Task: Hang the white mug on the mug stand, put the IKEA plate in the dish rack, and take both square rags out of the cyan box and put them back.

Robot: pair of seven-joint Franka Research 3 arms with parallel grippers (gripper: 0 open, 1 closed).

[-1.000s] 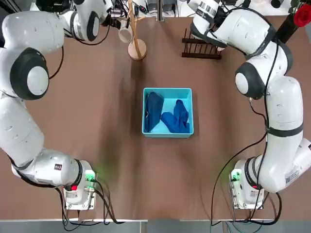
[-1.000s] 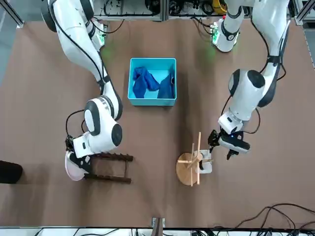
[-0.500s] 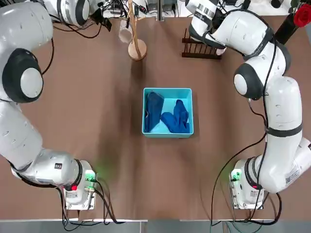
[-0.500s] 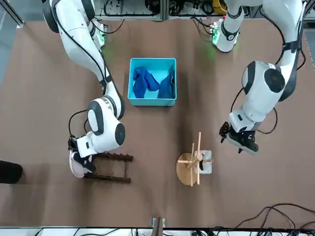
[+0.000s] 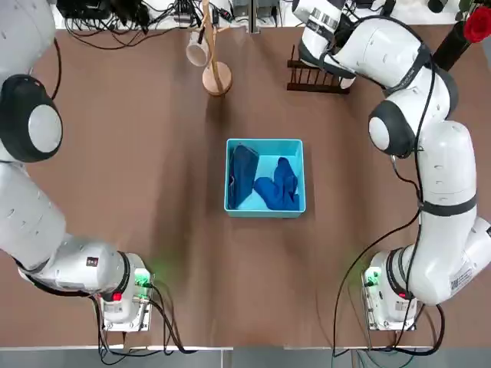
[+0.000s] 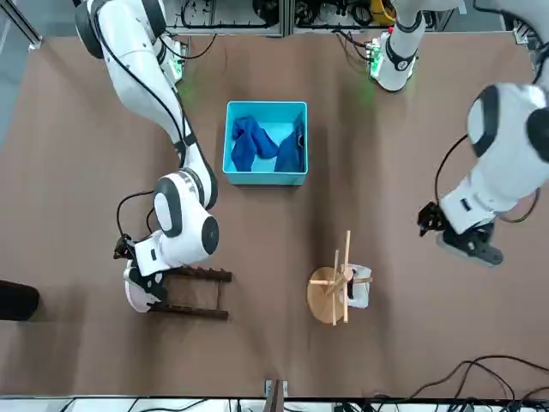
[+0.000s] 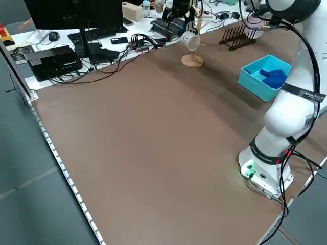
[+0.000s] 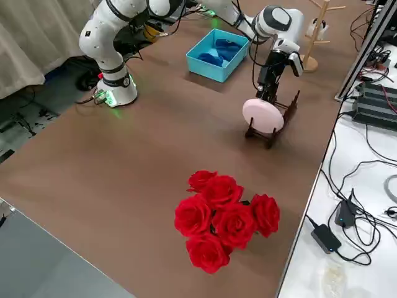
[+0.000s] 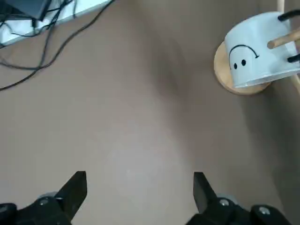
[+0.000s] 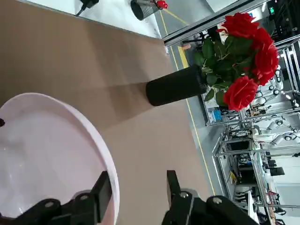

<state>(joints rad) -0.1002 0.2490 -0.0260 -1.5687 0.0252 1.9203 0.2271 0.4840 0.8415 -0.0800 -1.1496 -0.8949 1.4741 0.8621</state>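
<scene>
While the white mug [image 9: 261,55] hangs on a peg of the mug stand [image 5: 215,75], the left gripper [image 9: 138,197] hovers over bare table [image 9: 117,117] with its two fingers spread wide and nothing between them. Seen from that gripper, the mug and the stand's round base lie well ahead and off to one side, apart from the fingertips; a black smiley is printed on the mug's wall.

At the far end of the table, the right gripper [image 10: 136,194] sits right over the dish rack [image 6: 193,293]. The IKEA plate [image 8: 263,115] stands upright on edge in the rack, at the rack's end nearest that gripper. In the right wrist view the fingers are parted, one on each side of the plate's rim; one finger lies close against the rim and the other stands clear of it, so the plate is straddled rather than squeezed.

Behind both grippers, toward the arm bases, the cyan box [image 5: 265,208] sits mid-table with both square rags [image 5: 265,182] crumpled inside it.

A vase of red roses [image 8: 224,218] stands beyond the rack.
</scene>
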